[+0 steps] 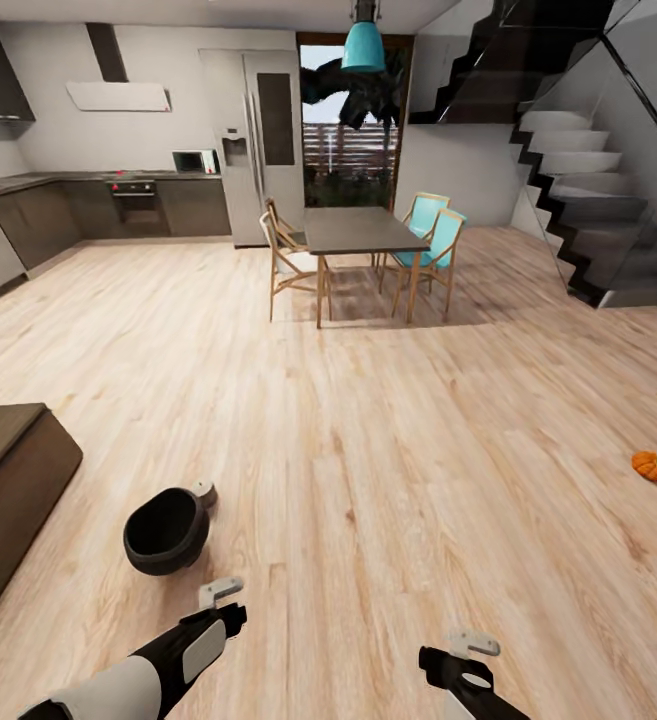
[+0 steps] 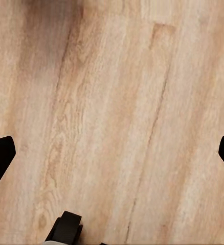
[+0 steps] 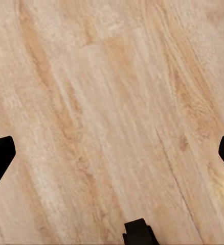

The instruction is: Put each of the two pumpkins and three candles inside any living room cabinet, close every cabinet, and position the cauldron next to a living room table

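The black cauldron (image 1: 166,530) lies tipped on the wooden floor at lower left, its wide mouth facing up and to the left. A small pale-topped candle (image 1: 205,491) stands just behind it, touching or nearly so. One orange pumpkin (image 1: 652,465) sits alone on the floor at far right. My left gripper (image 1: 220,591) hangs a little in front of the cauldron, apart from it. My right gripper (image 1: 473,643) hovers over bare floor at lower right. In both wrist views the gripper (image 2: 112,158) (image 3: 112,158) is open above floorboards, holding nothing.
A low dark-brown wooden unit (image 1: 8,480) juts in at the left edge; I cannot tell whether it is the cabinet. Farther back stand a dining table (image 1: 358,232) with chairs, grey kitchen counters (image 1: 28,215) at left and a staircase (image 1: 588,200) at right.
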